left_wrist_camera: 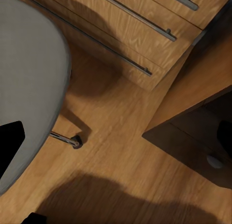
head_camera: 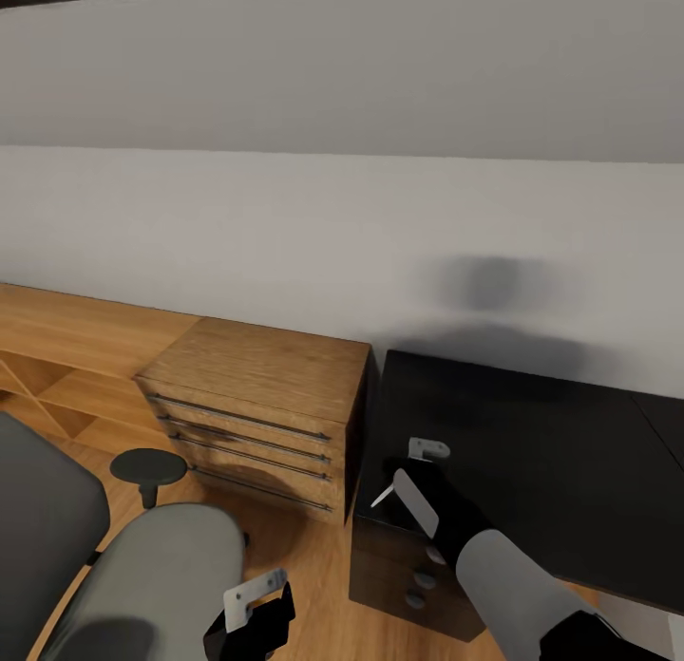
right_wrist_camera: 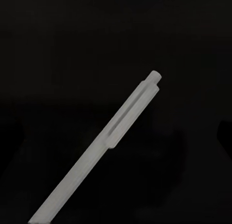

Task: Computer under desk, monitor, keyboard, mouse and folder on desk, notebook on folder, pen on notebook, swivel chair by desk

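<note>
The silvery-white pen [right_wrist_camera: 111,137] lies slantwise on the glossy black desk [head_camera: 551,452]; its tip [head_camera: 384,497] pokes out beside my right gripper [head_camera: 418,473]. That gripper hovers open just above the desk's left end, its fingers apart on either side of the pen. The grey swivel chair [head_camera: 142,576] stands at the lower left, its seat [left_wrist_camera: 29,74] over the floor and one castor [left_wrist_camera: 76,142] showing. My left gripper [head_camera: 249,612] hangs open beside the chair seat, holding nothing. Computer, monitor, keyboard, mouse, folder and notebook are out of view.
A light wooden drawer cabinet [head_camera: 256,395] stands against the white wall between chair and desk, with low wooden shelving [head_camera: 57,357] further left. Black desk drawers with silver knobs [head_camera: 415,577] sit under the desk's left end. Wooden floor [left_wrist_camera: 121,161] lies between chair and desk.
</note>
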{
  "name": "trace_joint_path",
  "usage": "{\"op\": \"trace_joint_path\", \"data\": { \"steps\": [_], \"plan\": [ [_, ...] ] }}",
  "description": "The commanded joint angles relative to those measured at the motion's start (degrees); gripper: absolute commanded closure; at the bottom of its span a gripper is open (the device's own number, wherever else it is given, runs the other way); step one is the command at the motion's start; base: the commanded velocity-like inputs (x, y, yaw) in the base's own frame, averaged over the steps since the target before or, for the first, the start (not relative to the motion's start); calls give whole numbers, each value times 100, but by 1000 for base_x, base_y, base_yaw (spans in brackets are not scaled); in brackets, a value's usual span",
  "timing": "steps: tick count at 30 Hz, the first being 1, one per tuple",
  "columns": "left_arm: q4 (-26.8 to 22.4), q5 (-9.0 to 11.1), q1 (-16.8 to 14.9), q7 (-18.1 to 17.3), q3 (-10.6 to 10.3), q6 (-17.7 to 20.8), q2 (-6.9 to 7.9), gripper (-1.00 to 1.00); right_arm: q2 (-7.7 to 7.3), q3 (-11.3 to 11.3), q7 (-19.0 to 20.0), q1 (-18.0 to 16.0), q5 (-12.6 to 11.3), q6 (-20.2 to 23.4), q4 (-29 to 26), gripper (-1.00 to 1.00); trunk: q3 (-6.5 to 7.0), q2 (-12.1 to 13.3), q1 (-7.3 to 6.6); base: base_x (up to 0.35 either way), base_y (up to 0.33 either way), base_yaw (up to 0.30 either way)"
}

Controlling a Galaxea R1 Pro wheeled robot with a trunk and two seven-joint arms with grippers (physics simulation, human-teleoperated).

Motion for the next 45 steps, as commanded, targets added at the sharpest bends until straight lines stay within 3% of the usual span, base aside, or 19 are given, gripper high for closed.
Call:
{"op": "trace_joint_path", "data": {
  "steps": [1, 45],
  "plan": [
    [-10, 31, -1, 32, -4, 20, 0, -100, -4, 30, -44, -5, -39, 22, 10, -100, -5, -4, 1, 0, 0, 0],
    [-13, 39, -1, 41, -28, 20, -10, -100, 5, 48, -21, -5, -6, 6, 219, -100, -5, -4, 1, 0, 0, 0]
  ]
}}
